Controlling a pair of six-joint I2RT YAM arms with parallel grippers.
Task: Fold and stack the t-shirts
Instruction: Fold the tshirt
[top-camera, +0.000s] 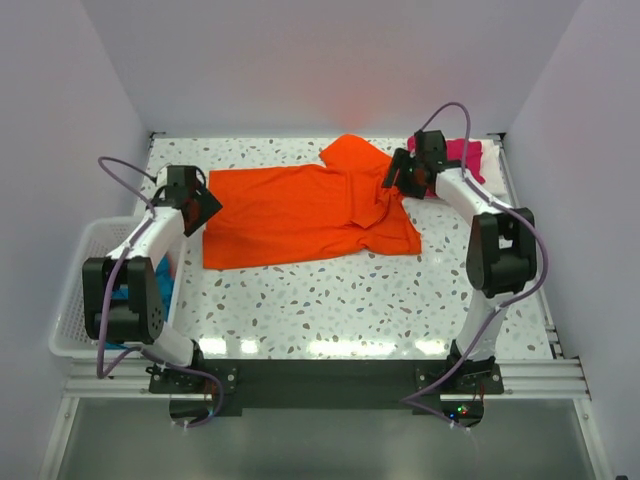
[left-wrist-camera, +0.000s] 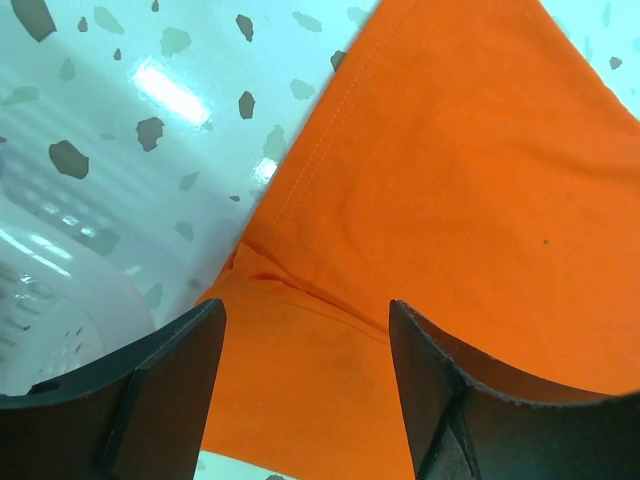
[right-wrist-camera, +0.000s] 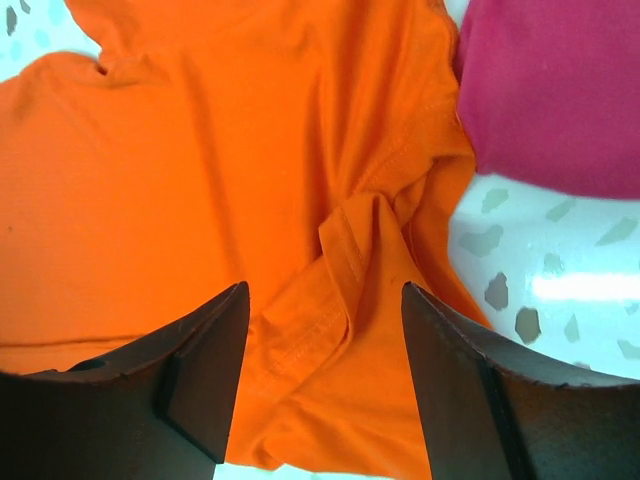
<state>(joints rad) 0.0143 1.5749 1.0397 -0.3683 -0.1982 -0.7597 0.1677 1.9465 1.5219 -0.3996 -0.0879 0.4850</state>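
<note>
Speckled table (top-camera: 300, 300) bears orange tee (top-camera: 290, 215), seemingly part-folded.

Table (top-camera: 300, 300), white with dark speckles; an orange t-shirt (top-camera: 290, 215) is spread across its middle; a magenta t-shirt (top-camera: 465, 150) is laid at the far right corner, just beside the orange one.

The bright orange cloth t-shirt (top-camera: 300, 215) lies spread on the speckled table (top-camera: 350, 300); the folded magenta-pink t-shirt (top-camera: 463, 152) sits just right of it (far corner); the white slatted plastic basket (top-camera: 72, 290) stands left.
</note>
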